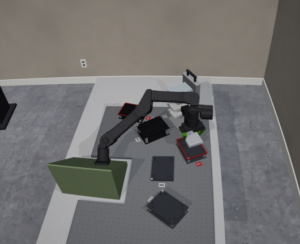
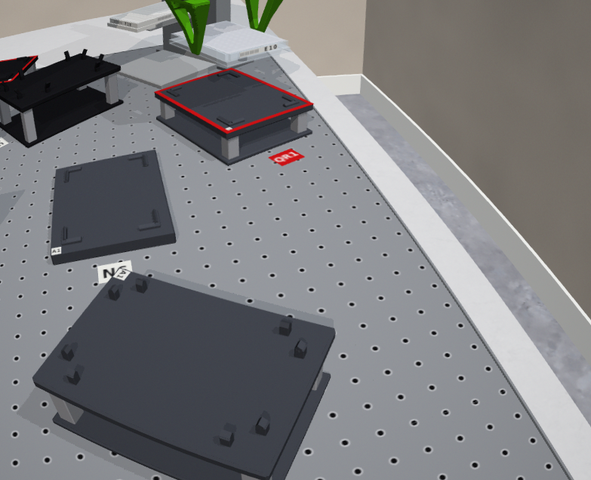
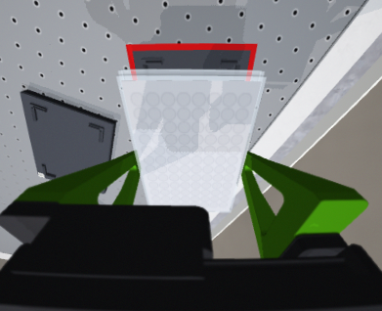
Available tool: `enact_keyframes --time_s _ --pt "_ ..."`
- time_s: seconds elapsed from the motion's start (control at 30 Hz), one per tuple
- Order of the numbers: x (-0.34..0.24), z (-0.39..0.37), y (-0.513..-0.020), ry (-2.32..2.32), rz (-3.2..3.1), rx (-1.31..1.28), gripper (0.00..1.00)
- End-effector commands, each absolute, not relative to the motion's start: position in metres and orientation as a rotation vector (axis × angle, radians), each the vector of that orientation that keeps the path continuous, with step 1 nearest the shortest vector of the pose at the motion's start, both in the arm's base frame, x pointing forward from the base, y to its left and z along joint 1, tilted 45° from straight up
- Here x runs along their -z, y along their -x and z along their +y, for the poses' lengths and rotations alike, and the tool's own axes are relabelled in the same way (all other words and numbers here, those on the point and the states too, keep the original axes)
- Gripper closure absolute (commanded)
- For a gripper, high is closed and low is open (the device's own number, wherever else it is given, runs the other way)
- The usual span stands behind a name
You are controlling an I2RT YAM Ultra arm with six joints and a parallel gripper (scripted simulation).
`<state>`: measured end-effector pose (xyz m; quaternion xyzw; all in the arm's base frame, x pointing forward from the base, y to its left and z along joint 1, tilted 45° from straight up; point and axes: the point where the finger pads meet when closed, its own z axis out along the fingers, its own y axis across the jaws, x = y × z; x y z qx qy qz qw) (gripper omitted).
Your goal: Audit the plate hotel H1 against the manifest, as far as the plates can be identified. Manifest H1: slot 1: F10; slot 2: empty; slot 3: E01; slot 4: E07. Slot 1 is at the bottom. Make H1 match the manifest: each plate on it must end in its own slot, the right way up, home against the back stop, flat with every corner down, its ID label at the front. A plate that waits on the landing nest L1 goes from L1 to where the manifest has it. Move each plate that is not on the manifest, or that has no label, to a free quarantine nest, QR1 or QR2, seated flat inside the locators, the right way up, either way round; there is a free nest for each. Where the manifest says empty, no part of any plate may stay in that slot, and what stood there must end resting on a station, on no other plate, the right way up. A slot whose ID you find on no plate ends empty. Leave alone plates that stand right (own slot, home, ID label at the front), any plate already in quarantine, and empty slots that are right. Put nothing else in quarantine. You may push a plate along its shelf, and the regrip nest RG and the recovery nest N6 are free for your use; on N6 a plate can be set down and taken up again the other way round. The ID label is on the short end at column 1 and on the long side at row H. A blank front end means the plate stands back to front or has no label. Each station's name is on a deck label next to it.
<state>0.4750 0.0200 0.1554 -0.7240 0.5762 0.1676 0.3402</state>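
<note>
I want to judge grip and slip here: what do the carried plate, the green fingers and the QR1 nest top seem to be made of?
Plate: clear, glossy plastic by its look; the nest's red edge shows through it.
Fingers: matte green plastic, perhaps printed; flat, angular faces without shine.
QR1 nest top: dark, matte board, plastic or coated metal, red-edged.

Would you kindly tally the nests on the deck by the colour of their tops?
Red-rimmed: 2 (QR1, by the held plate, and one behind the arm)
Black: 1 (RG)
Plain dark grey: 2 (a flat one and a raised one)
Total: 5
</note>
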Motion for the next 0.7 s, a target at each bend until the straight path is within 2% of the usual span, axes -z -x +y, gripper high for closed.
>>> enact_keyframes --time_s 0.0,0.67 --pt "-0.1597 0.0112 -0.4751 1.879 1.491 -0.412 0.14" --pt "-0.1585 0.0095 -0.4773 1.88 1.488 -0.406 0.14"
